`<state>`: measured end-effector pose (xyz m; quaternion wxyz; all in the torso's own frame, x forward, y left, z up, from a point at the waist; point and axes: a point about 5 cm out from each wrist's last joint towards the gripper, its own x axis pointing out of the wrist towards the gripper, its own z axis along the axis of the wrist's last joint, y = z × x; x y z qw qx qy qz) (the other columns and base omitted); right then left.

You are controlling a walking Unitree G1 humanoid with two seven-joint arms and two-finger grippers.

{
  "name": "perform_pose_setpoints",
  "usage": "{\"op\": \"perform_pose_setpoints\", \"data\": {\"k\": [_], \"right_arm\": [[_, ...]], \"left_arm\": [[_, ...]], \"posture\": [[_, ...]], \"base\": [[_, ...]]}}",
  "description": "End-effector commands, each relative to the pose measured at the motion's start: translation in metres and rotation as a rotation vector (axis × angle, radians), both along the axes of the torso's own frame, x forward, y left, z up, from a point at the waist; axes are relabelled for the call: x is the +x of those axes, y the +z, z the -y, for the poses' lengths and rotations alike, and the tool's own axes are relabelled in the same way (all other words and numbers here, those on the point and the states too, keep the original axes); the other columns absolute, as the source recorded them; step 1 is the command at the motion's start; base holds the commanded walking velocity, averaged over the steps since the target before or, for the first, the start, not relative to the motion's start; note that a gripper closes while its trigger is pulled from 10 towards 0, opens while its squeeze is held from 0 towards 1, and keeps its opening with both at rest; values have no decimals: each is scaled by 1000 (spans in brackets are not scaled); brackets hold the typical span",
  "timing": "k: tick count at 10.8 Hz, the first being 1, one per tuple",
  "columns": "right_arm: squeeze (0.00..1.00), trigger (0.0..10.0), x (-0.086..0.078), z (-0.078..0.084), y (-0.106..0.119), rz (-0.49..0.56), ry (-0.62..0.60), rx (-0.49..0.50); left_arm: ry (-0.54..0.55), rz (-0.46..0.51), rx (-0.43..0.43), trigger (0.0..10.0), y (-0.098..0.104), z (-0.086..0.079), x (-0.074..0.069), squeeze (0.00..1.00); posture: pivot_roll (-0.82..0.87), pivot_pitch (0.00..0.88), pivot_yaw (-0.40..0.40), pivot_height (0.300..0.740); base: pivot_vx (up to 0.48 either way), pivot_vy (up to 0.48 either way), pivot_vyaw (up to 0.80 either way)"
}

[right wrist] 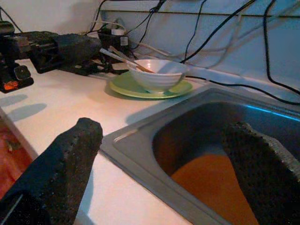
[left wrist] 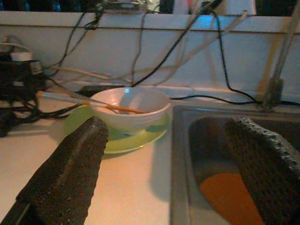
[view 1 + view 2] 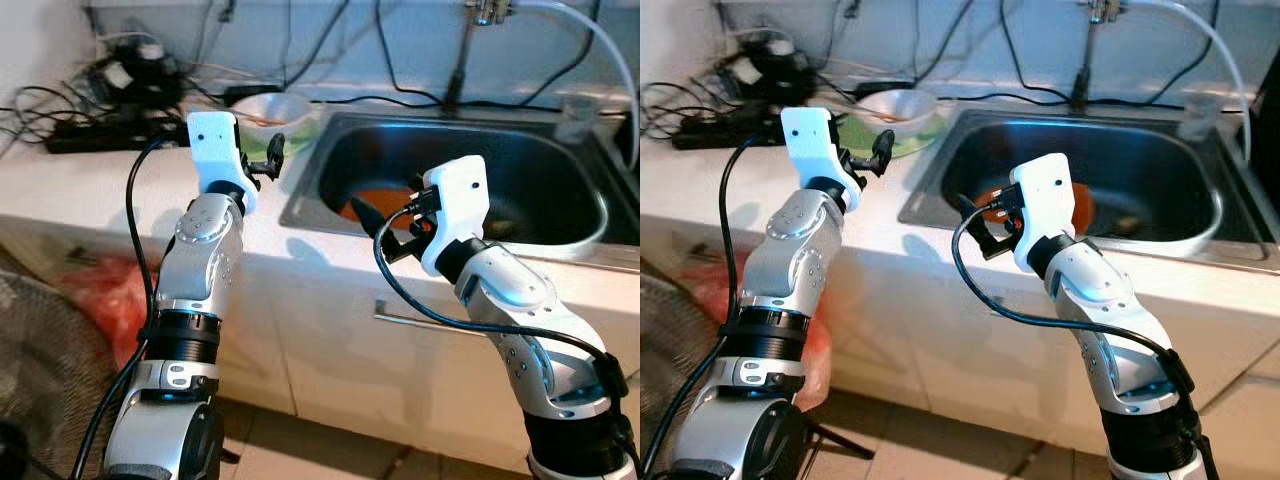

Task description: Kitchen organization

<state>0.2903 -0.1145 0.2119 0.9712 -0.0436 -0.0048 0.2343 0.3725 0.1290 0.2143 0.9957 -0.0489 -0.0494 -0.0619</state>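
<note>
A: Okay, head views first. Landmark?

B: The sink (image 3: pixel 470 180), steel, set into the white desk (image 3: pixel 120 185). An orange plate (image 3: pixel 385 203) lies flat on the sink floor. Left of the sink, on the desk, a white bowl (image 3: pixel 898 105) sits on a green plate (image 3: pixel 902 140), near the sink's back-left corner. Further left of the sink, a black power strip and tangled cables (image 3: pixel 110 85) against the wall.

A: Claws?

B: Left claw (image 3: pixel 272 158) hovers over the desk just left of the sink rim, pointing toward the bowl, fingers apart, holding nothing. Right claw (image 3: pixel 975 222) hangs at the sink's front edge, fingers apart, empty.

A: Left wrist view?

B: Both black fingers (image 2: pixel 70 173) spread wide, nothing between them. Beyond them the bowl on the green plate, chopsticks (image 2: pixel 79 99) resting in the bowl and poking out away from the sink. The orange plate shows in the sink.

A: Right wrist view?

B: Fingers (image 1: pixel 63 164) wide open, empty, straddling the sink's front-left corner. The orange plate is below in the sink; bowl, green plate and chopsticks are on the desk beyond the sink's corner; the left claw is on the desk side too.
</note>
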Motion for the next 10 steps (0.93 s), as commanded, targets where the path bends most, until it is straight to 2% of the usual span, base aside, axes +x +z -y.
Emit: {"op": "perform_pose_setpoints", "data": {"k": [1,2,10], "right_arm": [[0,10000,2,3,4,12,-18,-6],[0,10000,2,3,4,12,-19,-6],[0,10000,2,5,3,6,-17,-12]], "left_arm": [[-23,0,-5,10000,0,4,1,0],[-25,-5,-8,10000,0,5,1,0],[-12,-27,4,10000,-3,5,1,0]], "posture": [[-108,0,100,740],[-109,0,102,740],[-110,0,103,740]], "base": [[0,0,0],[0,0,0],[297,0,0]]}}
